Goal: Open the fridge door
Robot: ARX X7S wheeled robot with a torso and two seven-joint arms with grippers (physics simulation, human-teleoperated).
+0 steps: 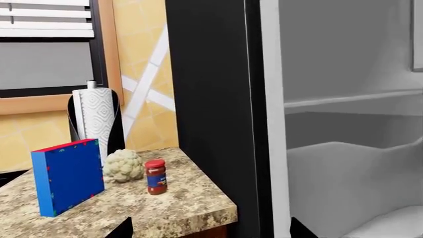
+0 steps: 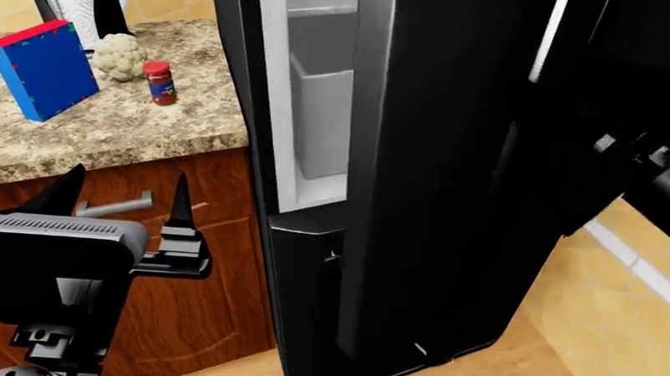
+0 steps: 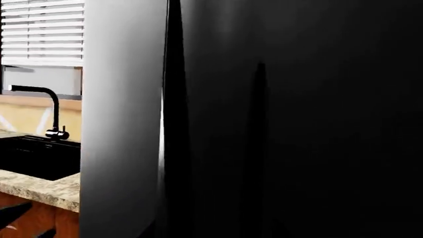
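Head view showed the fridge door [image 2: 448, 158] swung partly open, its glossy black face angled toward the camera and its hinge side at the right, with the white fridge interior [image 2: 315, 104] visible through the gap at its left edge. The left gripper [image 2: 123, 199] hovered in front of the brown cabinet [image 2: 216, 234] below the table [image 2: 125, 130], its two black fingers spread apart and holding nothing. The right arm [image 2: 659, 166] reached in at the door's far right side; its gripper was hidden, so I could not tell its state. On the table stood a blue box [image 2: 44, 69], a cauliflower [image 2: 119, 55] and a red jar [image 2: 158, 81], close together.
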